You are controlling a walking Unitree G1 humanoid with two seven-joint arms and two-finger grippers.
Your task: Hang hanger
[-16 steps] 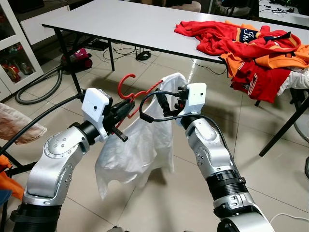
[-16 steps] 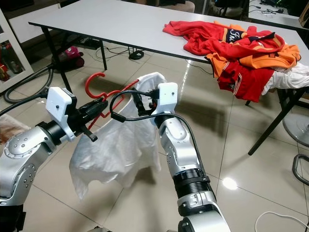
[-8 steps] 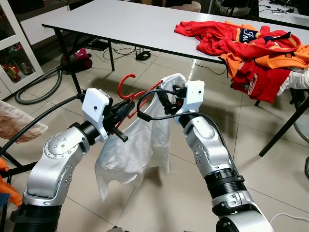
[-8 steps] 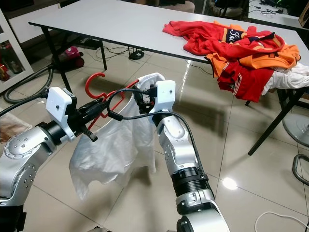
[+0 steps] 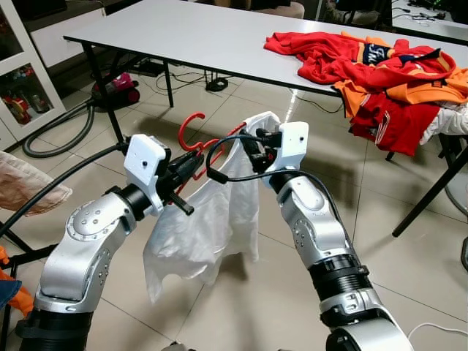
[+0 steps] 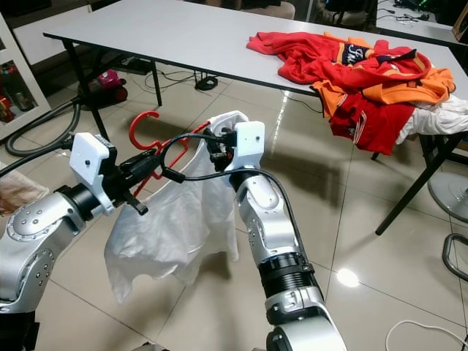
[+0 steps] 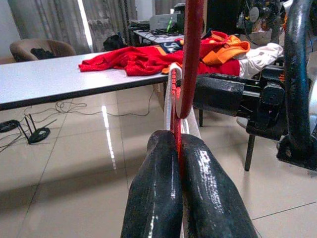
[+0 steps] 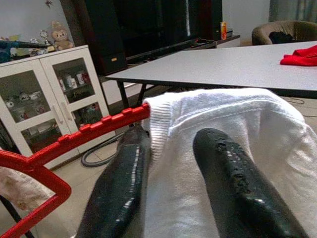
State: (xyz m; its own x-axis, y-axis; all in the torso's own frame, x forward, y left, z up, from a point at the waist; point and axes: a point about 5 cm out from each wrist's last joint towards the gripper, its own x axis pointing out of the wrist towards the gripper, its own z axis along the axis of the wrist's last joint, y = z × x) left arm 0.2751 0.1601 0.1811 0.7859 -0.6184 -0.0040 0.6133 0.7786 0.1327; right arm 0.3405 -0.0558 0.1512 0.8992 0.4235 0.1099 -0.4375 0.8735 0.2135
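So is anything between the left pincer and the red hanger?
No. The left pincer is already clamped on the red hanger, nothing between them. The white shirt hangs from the hanger's far arm, by the right pincer.

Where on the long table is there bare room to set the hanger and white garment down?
The table is bare across its near-left stretch, from the left corner to the edge of the red and orange clothes pile. The right end is crowded. The left gripper holds the red hanger; the right gripper is at the white garment.
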